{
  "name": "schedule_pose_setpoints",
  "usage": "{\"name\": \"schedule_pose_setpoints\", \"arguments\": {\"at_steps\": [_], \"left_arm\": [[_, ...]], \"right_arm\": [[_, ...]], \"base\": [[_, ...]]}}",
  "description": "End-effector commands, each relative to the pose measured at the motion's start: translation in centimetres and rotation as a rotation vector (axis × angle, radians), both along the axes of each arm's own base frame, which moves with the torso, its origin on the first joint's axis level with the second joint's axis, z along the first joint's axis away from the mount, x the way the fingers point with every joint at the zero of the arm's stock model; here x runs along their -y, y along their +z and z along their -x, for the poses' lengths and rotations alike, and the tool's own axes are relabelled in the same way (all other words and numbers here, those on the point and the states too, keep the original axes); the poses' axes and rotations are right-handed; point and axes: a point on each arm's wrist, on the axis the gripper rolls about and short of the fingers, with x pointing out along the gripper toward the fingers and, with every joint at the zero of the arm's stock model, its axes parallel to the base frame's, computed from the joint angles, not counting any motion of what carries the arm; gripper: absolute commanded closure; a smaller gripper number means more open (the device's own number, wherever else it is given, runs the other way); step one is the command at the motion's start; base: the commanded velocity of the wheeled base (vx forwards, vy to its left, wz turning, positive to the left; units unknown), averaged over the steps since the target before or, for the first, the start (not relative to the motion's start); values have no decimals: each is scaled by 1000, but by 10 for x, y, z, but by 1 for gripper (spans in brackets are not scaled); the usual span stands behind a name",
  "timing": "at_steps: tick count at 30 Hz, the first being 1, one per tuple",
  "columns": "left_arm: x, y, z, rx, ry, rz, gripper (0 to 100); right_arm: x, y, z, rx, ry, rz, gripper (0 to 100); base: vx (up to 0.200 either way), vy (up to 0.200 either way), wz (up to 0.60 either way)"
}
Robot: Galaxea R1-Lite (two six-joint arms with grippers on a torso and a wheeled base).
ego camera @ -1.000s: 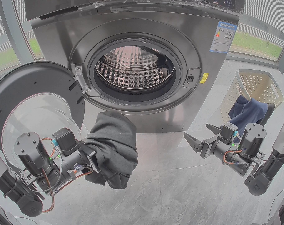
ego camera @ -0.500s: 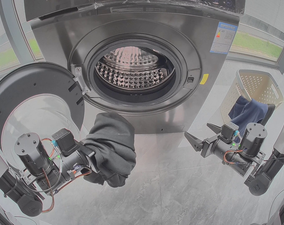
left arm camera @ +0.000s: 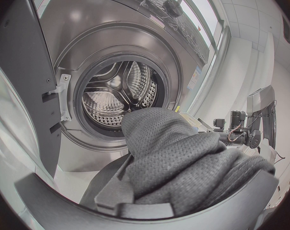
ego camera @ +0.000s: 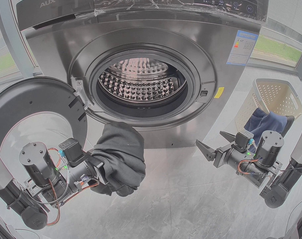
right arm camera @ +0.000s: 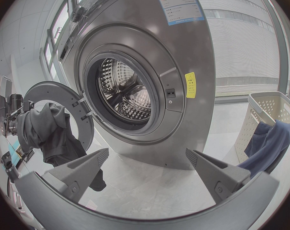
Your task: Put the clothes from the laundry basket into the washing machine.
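The left gripper (ego camera: pixel 99 175) has its jaws pinching a dark grey garment (ego camera: pixel 119 156), which is bunched over them and sags below in a loose lump with no clear long axis. What matters for the next move is the drum opening (ego camera: pixel 142 83) of the washing machine (ego camera: pixel 220 34). It lies ahead of and above the bundle, a little toward the robot's right, and the top of the cloth sits just under the lower rim of the port. The bundle probably has to rise and go forward to clear that lip. The door (ego camera: pixel 34 110) stands swung open on the robot's left, close beside the left arm. The right gripper (ego camera: pixel 209 140) hangs well apart with its jaws spread and empty. It is the nearer one to the laundry basket (ego camera: pixel 277 90), where a navy garment (ego camera: pixel 265 123) drapes over the front rim.
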Motion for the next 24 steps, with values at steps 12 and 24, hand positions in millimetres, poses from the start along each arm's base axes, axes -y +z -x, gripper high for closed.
{"name": "schedule_pose_setpoints", "arguments": {"at_steps": [12, 24], "left_arm": [[3, -4, -3, -13, -3, -9, 100], [5, -8, -4, -22, -7, -16, 100]], "right_arm": [[0, -1, 0, -3, 2, 2, 0], [0, -1, 0, -2, 4, -1, 0]], "base": [[183, 0, 0], [0, 0, 0]]}}
